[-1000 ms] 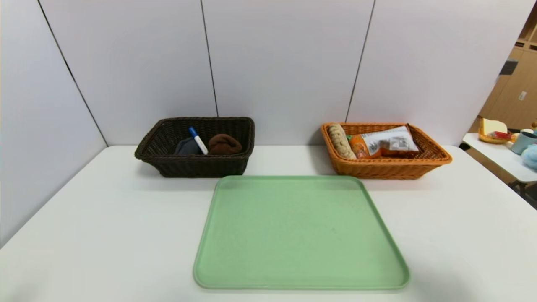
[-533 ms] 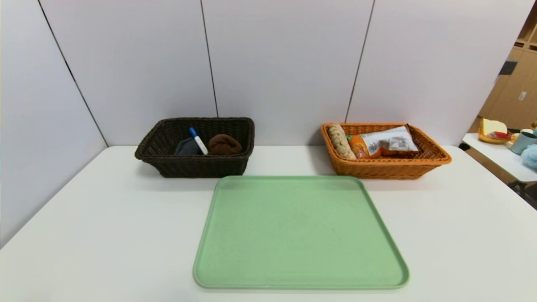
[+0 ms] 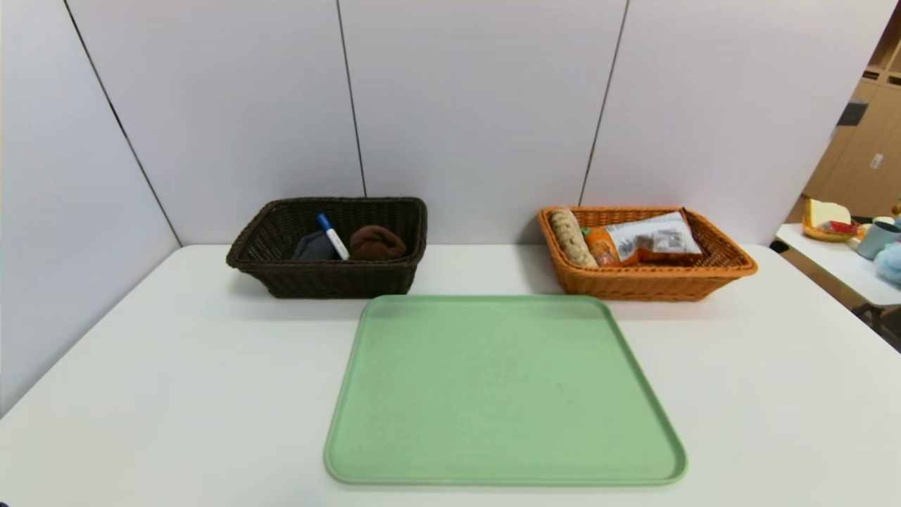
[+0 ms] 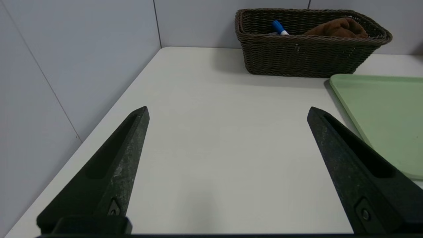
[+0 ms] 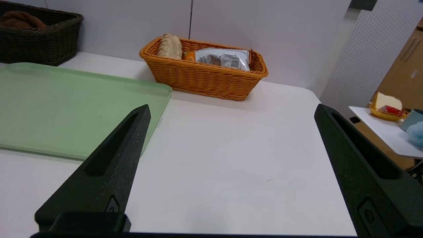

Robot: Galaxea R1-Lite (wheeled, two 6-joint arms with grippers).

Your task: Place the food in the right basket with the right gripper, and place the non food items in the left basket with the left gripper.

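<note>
Both the left tool (image 4: 227, 112) and right tool (image 5: 231, 110) hang spread wide above the tabletop (image 3: 176, 366); both baskets sit filled along the far edge.

white table (image 3: 176, 394) with green tray (image 3: 503, 394), dark basket (image 3: 327, 278), orange basket (image 3: 647, 282)

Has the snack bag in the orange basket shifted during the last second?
No. The snack bag lies against the bread roll in the orange basket, as before.

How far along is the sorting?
Looks done. The dark basket holds the marker, brown towel and grey cloth; the orange basket holds the bread roll and snack bag. The green tray is bare. Left pincer and right pincer are open, holding nothing.
</note>
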